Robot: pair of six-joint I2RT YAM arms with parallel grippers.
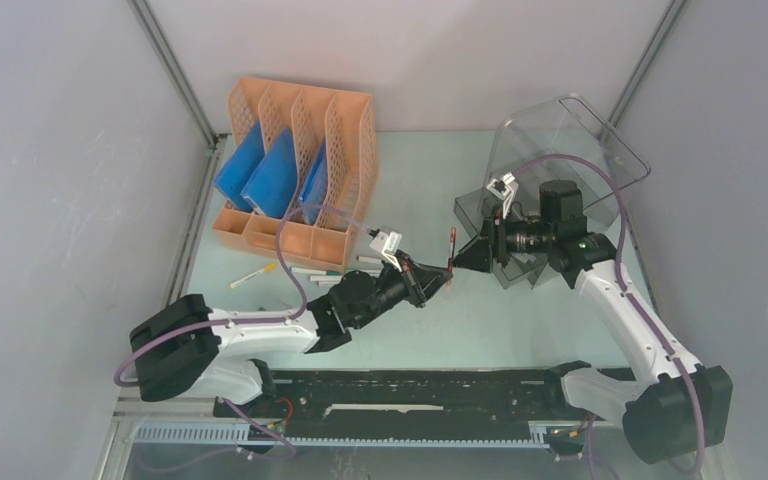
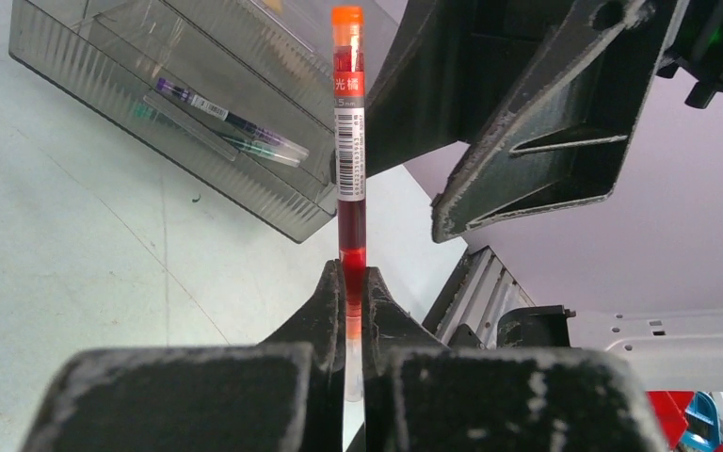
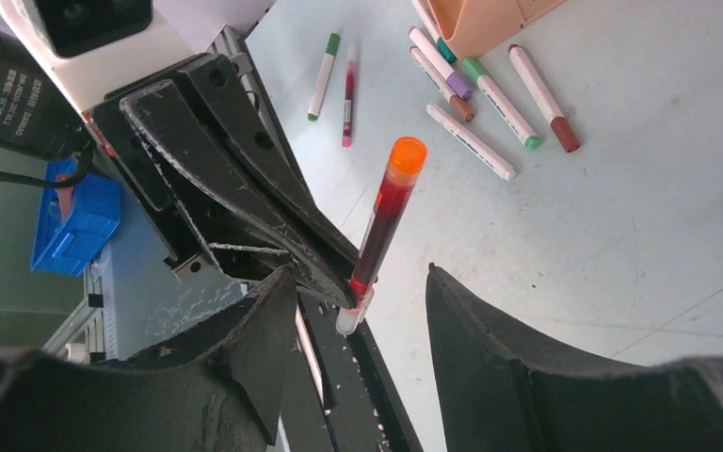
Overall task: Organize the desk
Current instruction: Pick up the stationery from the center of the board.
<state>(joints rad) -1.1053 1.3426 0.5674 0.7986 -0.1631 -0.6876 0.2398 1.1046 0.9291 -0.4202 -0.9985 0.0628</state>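
Left tool was clamped on the lower end of the red pen; the pen stood up from the fingers, orange cap at the far end. Right tool was spread wide, one finger on each side of the pen, neither seen touching it. Both tools sat over the middle of the tabletop, just in front of the drawer box at right rear. Two pens lay in its drawer. The rack with blue folders stood at left rear. Loose markers lay on the tabletop before the rack, well apart from the red pen.
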